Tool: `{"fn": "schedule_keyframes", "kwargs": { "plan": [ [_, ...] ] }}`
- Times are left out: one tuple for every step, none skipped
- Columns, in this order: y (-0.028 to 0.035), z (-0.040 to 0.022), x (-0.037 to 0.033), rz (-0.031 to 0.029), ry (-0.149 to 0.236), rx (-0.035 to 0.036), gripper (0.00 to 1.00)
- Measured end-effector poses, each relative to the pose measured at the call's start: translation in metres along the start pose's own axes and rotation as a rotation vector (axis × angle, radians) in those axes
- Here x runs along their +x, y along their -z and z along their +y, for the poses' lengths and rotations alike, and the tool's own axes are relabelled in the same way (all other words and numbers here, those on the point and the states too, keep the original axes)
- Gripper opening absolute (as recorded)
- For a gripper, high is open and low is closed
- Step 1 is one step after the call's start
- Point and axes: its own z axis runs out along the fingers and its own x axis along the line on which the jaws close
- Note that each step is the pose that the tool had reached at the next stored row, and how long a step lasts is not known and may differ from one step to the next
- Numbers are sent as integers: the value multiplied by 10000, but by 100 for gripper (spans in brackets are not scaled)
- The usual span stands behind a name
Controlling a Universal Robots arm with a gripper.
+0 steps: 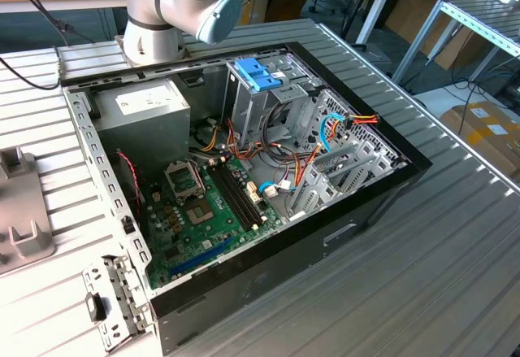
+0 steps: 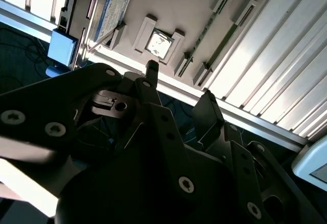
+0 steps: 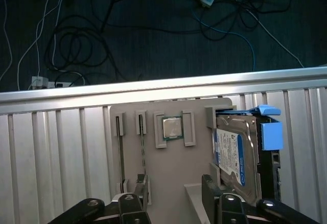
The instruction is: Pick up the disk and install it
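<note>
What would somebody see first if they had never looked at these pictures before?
Probably the big open computer case in the middle of the exterior view, with its green motherboard and tangle of coloured wires. In the first wrist view, the disk with its light-blue bracket stands out on a grey tray, near the robot's open hand.

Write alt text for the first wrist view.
The disk, grey metal with light-blue side rails, sits in a grey fixture plate on a slatted metal table. The open end effector hangs over the plate beside the disk, holding nothing; a processor chip sits in another recess.
</note>
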Motion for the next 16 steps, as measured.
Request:
{"fn": "schedule_keyframes", "kwargs": {
  "plan": [
    [-129, -5, -5, 0, 0, 0, 55],
    [-233, -10, -2, 0, 0, 0, 55],
    [-233, -10, -2, 0, 0, 0, 55],
    [-234, -10, -2, 0, 0, 0, 55],
    [-238, -10, -2, 0, 0, -1, 55],
    [-243, -10, -2, 0, 0, 0, 55],
    [-247, -10, -2, 0, 0, 0, 55],
    [-248, -10, -2, 0, 0, -1, 55],
    [-280, -12, -1, 0, 0, 0, 55],
    [-312, -13, 0, 0, 0, 0, 55],
    [-313, -13, 0, 0, 0, 0, 55],
    [-314, -13, 0, 0, 0, 0, 55],
    [-314, -13, 0, 0, 0, -1, 55],
    [-315, -13, 0, 1, 0, -1, 55],
    [-318, -13, -1, 0, -1, 0, 55],
    [-321, -13, -2, 0, 0, 1, 55]
  ]
}}
